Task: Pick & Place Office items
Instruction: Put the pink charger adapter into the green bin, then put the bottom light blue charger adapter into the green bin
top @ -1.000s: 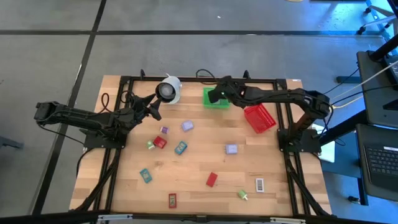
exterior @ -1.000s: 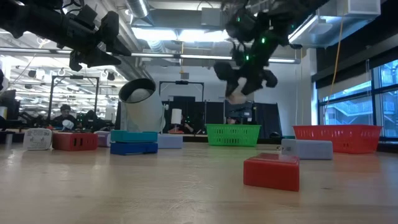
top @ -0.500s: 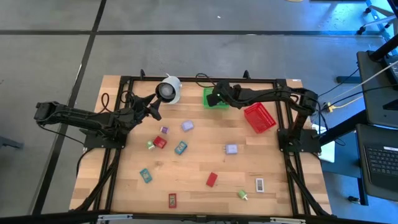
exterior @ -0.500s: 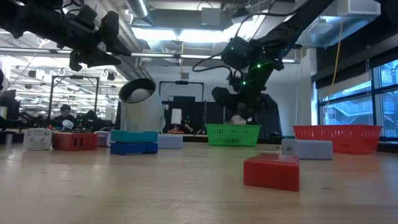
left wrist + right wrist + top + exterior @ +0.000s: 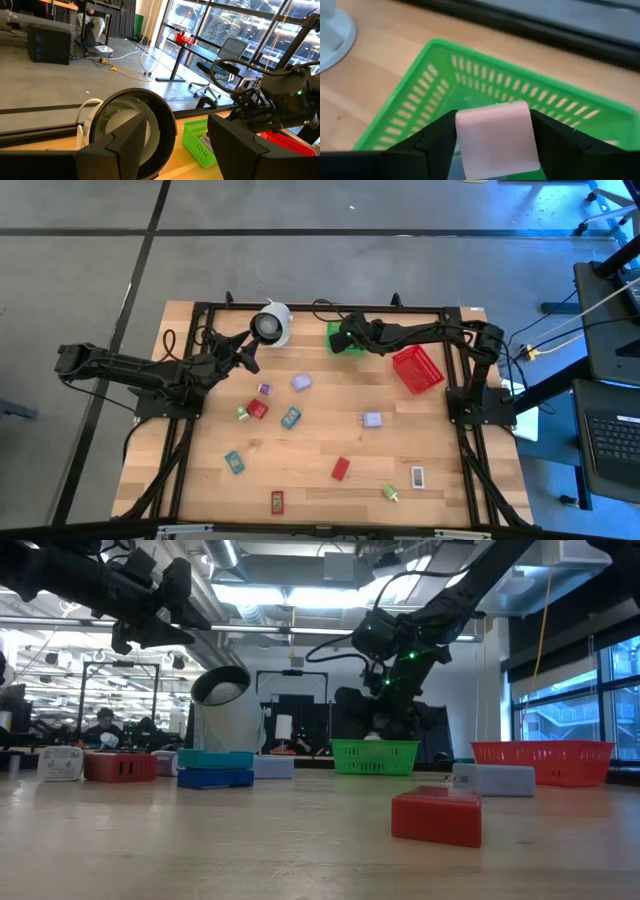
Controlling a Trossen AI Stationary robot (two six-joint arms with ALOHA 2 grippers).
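Your right claw (image 5: 492, 150) is sitting over the green basket (image 5: 347, 338) at the far edge of the table (image 5: 320, 470) — the right wrist view is showing a pink block (image 5: 496, 135) between its two fingers (image 5: 437, 145), both fingers touching its sides, so it is clamped on that block directly above the basket's inside. In the low view that claw (image 5: 385, 725) is hanging just above the basket's rim (image 5: 374, 756). Your left claw (image 5: 247, 352) is waiting just beside the white roll (image 5: 271, 324), raised off the table, fingers apart with nothing between them; its wrist view is looking straight at the roll's dark hole (image 5: 131, 132). The red basket (image 5: 417, 370) is lying tilted to the right of the green one, under the right arm. The rest of the office items are lying loose on the wood: a lavender block (image 5: 301, 383), a small purple piece (image 5: 264, 389), a red block (image 5: 258, 409) with a green piece (image 5: 242, 414) touching it, a teal packet (image 5: 290, 418), another lavender block (image 5: 372, 420), a teal piece (image 5: 234, 463), a red block near the middle front (image 5: 340, 469), a red packet (image 5: 277, 502), a green piece (image 5: 390, 493) and a white packet (image 5: 418, 477) — all well apart from both baskets.
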